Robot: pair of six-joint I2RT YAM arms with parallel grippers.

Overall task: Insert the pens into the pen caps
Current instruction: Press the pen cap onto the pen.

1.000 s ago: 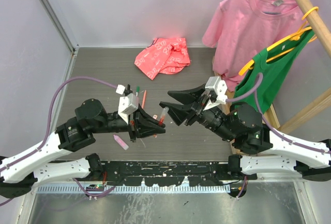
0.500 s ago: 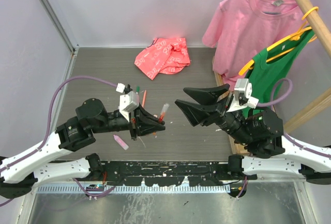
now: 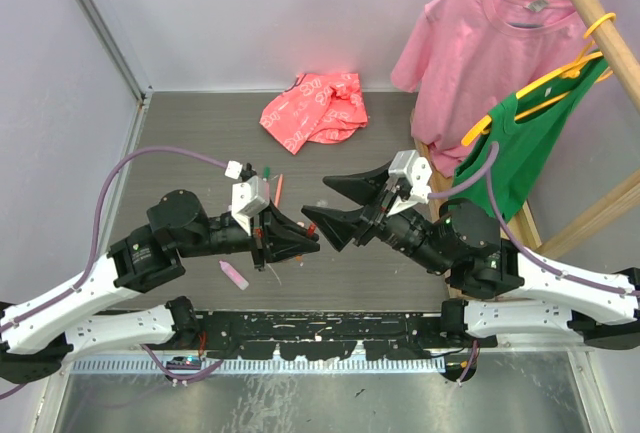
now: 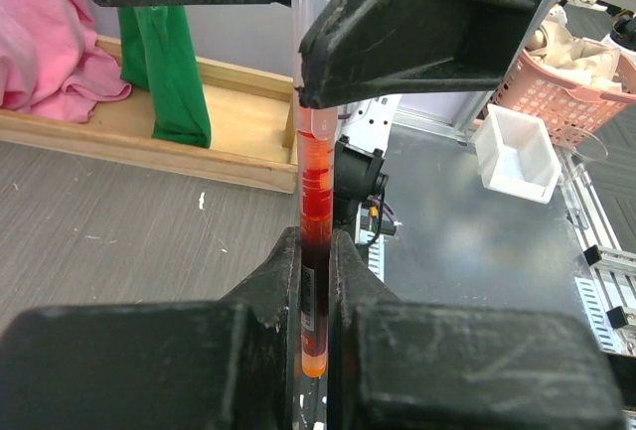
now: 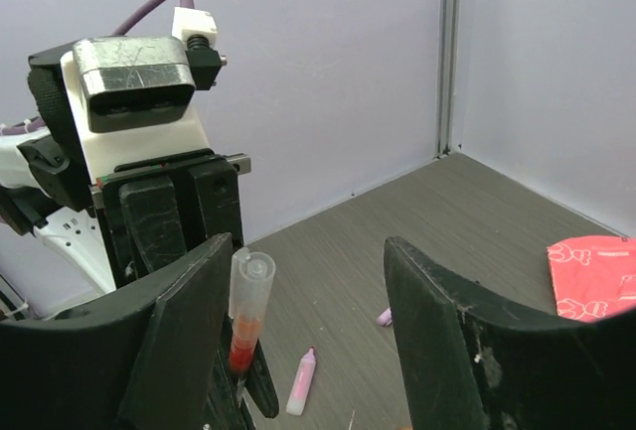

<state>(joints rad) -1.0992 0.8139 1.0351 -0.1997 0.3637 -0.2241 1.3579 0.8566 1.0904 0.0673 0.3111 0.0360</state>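
My left gripper [image 3: 308,244] is shut on a red-orange pen [image 4: 315,202], which stands up between the jaws in the left wrist view. A clear cap [image 5: 248,286] sits on the pen's far end. My right gripper [image 3: 315,200] is open and its fingers [image 5: 179,341] straddle that capped end; the cap is close beside one finger, and contact cannot be told. A pink highlighter [image 3: 234,274] lies on the table below my left arm and also shows in the right wrist view [image 5: 301,382]. A salmon-orange pen [image 3: 278,189] and a green cap [image 3: 268,171] lie behind my left gripper. A lilac cap [image 5: 384,318] lies on the table.
A red patterned cloth [image 3: 315,108] lies at the back of the table. A pink shirt [image 3: 480,53] and a green shirt [image 3: 520,148] hang on a wooden rack at the right. Grey walls close the left and the back.
My right gripper pulled back to the right half a second ago and has come back left, open, round the pen's capped end. My left gripper has kept still with the pen.
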